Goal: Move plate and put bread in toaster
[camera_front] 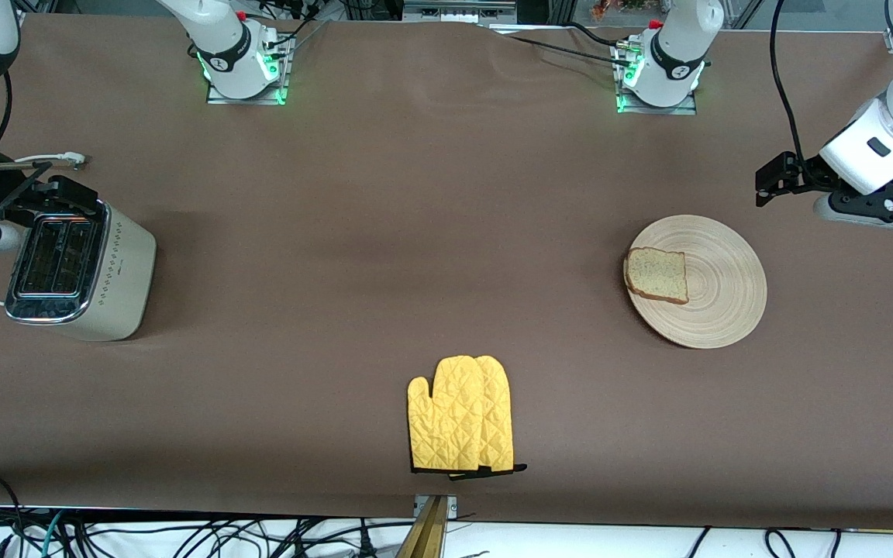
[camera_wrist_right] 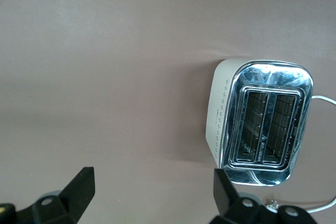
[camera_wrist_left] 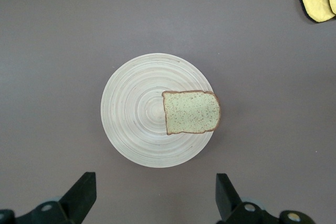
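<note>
Judging by its bulk, the toaster (camera_front: 78,267) is the heavy, rigid piece here and needs no lifting; it stands at the right arm's end of the table, cream-beige with a dotted side and a chrome top whose two slots (camera_wrist_right: 265,127) look empty. Next in size, the plate (camera_front: 714,291) lies flat at the left arm's end, a pale wooden disc with ring grooves; it looks stiff and fairly light, probably best pinched at a bare stretch of rim or slid along the table. On it, overhanging the rim on the side toward the toaster, rests the bread (camera_front: 657,274), a speckled slice with darker crust, likely soft, light and easy to crush, so a gentle pinch across its edges seems wise. The left gripper (camera_wrist_left: 152,195) hangs above the plate, fingers spread and empty; the right gripper (camera_wrist_right: 152,192) hangs over the toaster, likewise spread and empty.
</note>
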Robot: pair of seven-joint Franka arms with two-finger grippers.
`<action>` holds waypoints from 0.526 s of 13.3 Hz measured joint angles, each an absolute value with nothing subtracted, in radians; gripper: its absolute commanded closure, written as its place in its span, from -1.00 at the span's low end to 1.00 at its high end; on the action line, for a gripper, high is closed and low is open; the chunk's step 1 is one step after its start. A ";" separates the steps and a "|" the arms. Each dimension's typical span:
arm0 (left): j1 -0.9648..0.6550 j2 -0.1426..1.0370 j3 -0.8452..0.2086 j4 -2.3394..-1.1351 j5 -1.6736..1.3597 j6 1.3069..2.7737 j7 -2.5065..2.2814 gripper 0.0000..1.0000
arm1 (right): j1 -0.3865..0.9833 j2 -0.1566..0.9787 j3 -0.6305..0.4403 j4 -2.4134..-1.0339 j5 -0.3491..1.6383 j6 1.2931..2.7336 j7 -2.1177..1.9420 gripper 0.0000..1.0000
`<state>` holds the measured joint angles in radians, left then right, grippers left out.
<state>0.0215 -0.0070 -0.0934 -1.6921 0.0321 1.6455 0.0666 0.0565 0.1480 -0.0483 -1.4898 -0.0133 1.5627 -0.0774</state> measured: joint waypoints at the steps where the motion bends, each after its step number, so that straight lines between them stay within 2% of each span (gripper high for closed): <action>1: 0.021 -0.007 -0.094 -1.692 0.032 1.645 0.066 -1.00 | 0.057 0.148 -0.048 -1.490 -0.013 1.563 -0.077 -1.00; 7: 0.021 -0.006 -0.094 -1.692 0.032 1.645 0.066 -1.00 | 0.056 0.148 -0.048 -1.490 -0.013 1.563 -0.077 -1.00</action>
<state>0.0208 -0.0056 -0.0939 -1.6921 0.0321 1.6455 0.0663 0.0559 0.1480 -0.0484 -1.4898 -0.0133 1.5627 -0.0772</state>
